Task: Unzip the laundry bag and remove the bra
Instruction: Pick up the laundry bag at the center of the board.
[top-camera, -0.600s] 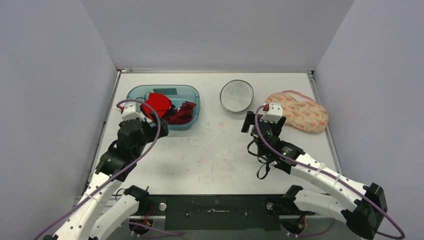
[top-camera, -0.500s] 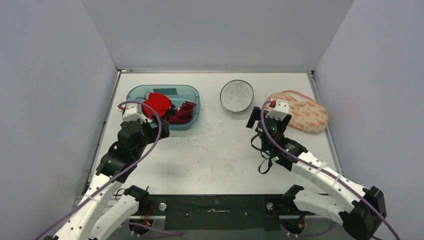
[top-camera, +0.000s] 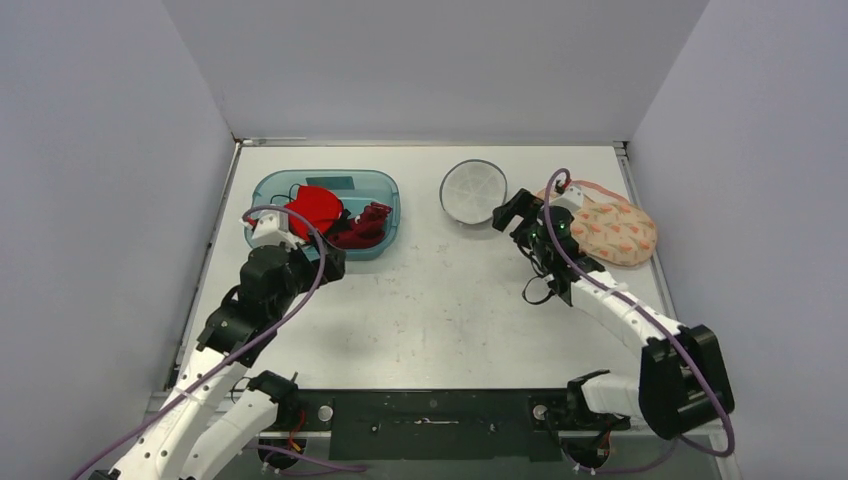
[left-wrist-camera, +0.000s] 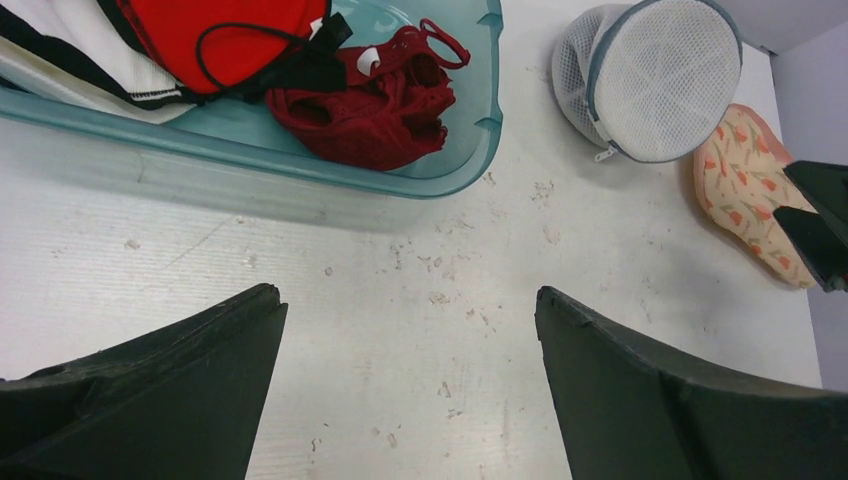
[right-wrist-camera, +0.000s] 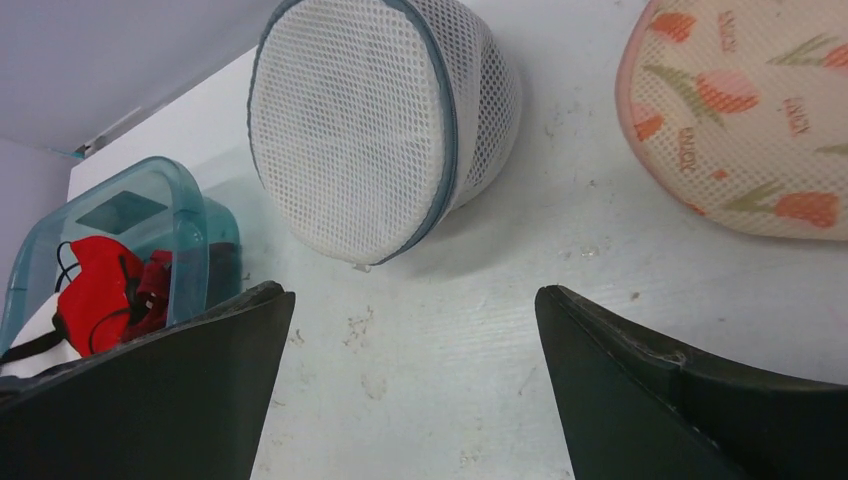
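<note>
The teal tub (left-wrist-camera: 478, 140) at the left corrals red garments (left-wrist-camera: 370, 100), and the left gripper (left-wrist-camera: 405, 300) hangs just before it, jaws wide apart and empty, probably on hand to steady the bag. The white mesh laundry bag (right-wrist-camera: 380, 120) stands zipped at the table's far middle, any bra inside unseen; the right gripper (right-wrist-camera: 410, 295), likewise spread and empty, faces its zipper pull (right-wrist-camera: 362, 266), seemingly lined up to seize it, the floral pouch (right-wrist-camera: 740, 110) alongside

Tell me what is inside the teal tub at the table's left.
The teal tub holds a bright red garment with black straps, a dark red lace piece beside it, and white fabric partly under the red one. Anything beneath them is covered.
</note>
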